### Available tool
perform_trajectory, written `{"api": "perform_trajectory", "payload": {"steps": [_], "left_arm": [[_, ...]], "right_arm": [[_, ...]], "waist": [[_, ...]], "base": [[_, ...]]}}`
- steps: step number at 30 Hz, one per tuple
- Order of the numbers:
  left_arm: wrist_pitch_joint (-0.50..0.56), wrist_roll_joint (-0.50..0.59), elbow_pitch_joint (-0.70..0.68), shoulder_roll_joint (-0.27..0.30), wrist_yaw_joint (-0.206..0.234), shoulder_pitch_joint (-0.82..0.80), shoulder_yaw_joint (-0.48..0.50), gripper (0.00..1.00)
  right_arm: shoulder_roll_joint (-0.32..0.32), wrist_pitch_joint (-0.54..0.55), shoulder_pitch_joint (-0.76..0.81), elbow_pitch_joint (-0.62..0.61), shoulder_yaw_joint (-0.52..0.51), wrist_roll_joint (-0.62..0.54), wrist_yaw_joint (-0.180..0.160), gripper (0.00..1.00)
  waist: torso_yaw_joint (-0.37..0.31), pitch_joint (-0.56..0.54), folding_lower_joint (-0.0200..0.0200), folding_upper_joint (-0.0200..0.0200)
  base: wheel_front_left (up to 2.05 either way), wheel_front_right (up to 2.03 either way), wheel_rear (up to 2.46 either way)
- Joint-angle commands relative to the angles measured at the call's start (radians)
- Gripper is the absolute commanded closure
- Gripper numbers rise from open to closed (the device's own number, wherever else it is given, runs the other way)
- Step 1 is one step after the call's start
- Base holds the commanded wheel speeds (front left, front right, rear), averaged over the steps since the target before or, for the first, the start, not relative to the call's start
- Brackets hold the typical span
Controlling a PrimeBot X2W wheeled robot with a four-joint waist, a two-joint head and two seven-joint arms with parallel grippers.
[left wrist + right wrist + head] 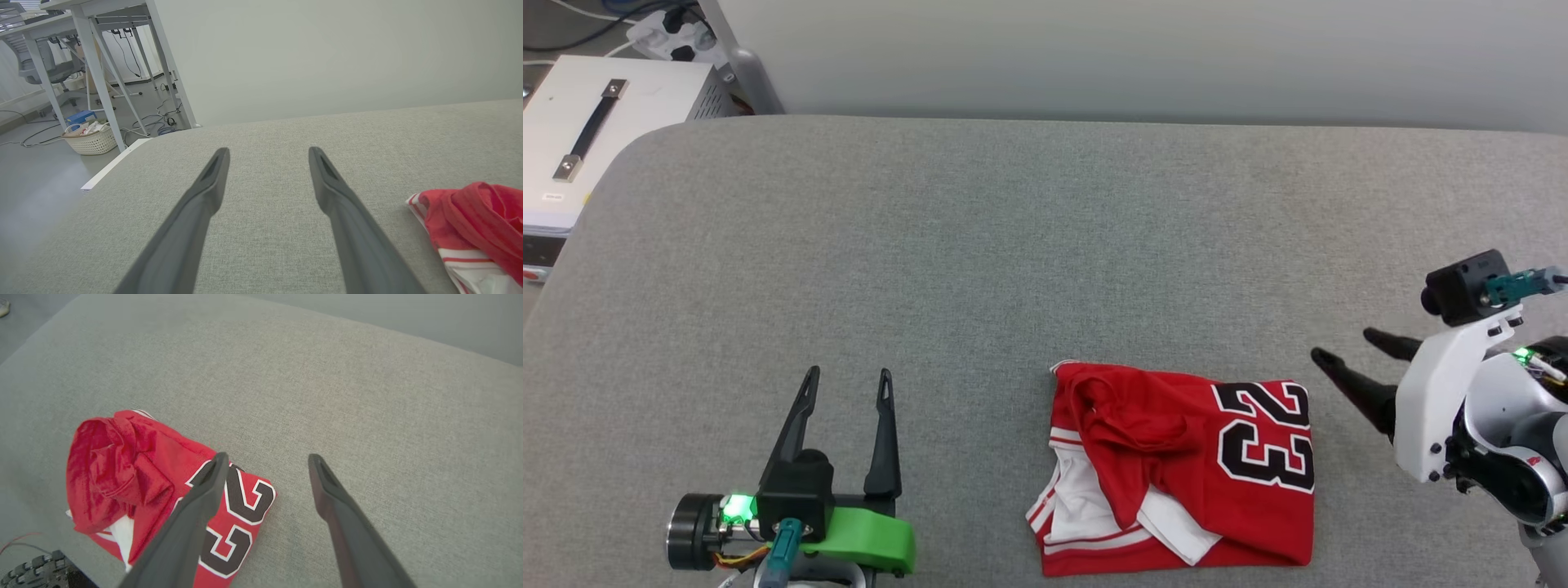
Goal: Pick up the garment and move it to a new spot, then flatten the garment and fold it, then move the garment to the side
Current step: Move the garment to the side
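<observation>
Near left, the left gripper (848, 373) sits low over the grey fabric-covered table (1013, 245), fingers spread wide, holding nothing. To its right, apart, the red jersey-style T-shirt (1176, 465) lies loosely folded, its black-and-white 23 facing up. The right gripper (1342, 343) hovers just beside the shirt's right edge, fingers wide apart, empty. At the far left stands a white case (596, 131).

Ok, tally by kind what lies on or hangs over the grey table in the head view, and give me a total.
garment: 1
grippers: 2 (left gripper, right gripper; both open, neither holding the garment)
Total: 3
</observation>
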Motion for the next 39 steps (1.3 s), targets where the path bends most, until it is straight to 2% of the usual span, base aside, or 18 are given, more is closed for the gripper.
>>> {"api": "perform_trajectory", "payload": {"steps": [1,5,10,20,26,27,28,39], "left_arm": [[-0.006,0.006,-0.004,-0.006,-0.006,-0.019,-0.002,0.0],[-0.006,0.008,-0.005,-0.009,-0.009,-0.032,-0.005,0.0],[-0.006,0.01,-0.008,-0.013,-0.011,-0.053,-0.009,0.0],[-0.006,0.014,-0.006,-0.021,-0.015,-0.092,-0.023,0.0],[-0.006,0.014,-0.001,-0.022,-0.013,-0.094,-0.02,0.0],[-0.006,0.014,0.001,-0.022,-0.012,-0.093,-0.02,0.0],[-0.006,0.015,0.003,-0.022,-0.012,-0.092,-0.02,0.0],[-0.006,0.015,0.006,-0.018,-0.005,-0.062,-0.021,0.0]], "right_arm": [[-0.012,0.033,-0.012,0.008,0.014,0.025,-0.001,0.0],[-0.033,0.117,0.004,0.036,0.047,0.091,-0.001,0.0],[-0.034,0.147,0.032,0.066,0.089,0.125,-0.001,0.0],[0.01,0.114,0.072,0.187,0.181,0.122,-0.001,0.0],[0.015,0.033,0.064,0.211,0.223,0.127,-0.001,0.0],[0.011,0.023,0.057,0.208,0.231,0.13,-0.001,0.87],[0.009,0.008,0.049,0.204,0.233,0.132,-0.001,1.0],[-0.046,-0.138,-0.052,0.15,0.213,0.118,-0.001,1.0]], "waist": [[0.006,0.015,0.0,0.0],[0.017,0.037,0.0,0.0],[0.033,0.075,0.0,0.0],[0.067,0.136,0.0,0.0],[0.069,0.135,0.0,0.0],[0.067,0.13,0.0,0.0],[0.065,0.126,0.0,0.0],[-0.003,0.063,0.0,0.0]], "base": [[0.0,0.0,0.0],[0.0,0.0,0.0],[0.0,0.0,0.0],[0.0,0.0,0.0],[0.0,0.0,0.0],[0.0,0.0,0.0],[0.0,0.0,0.0],[0.0,0.0,0.0]]}}
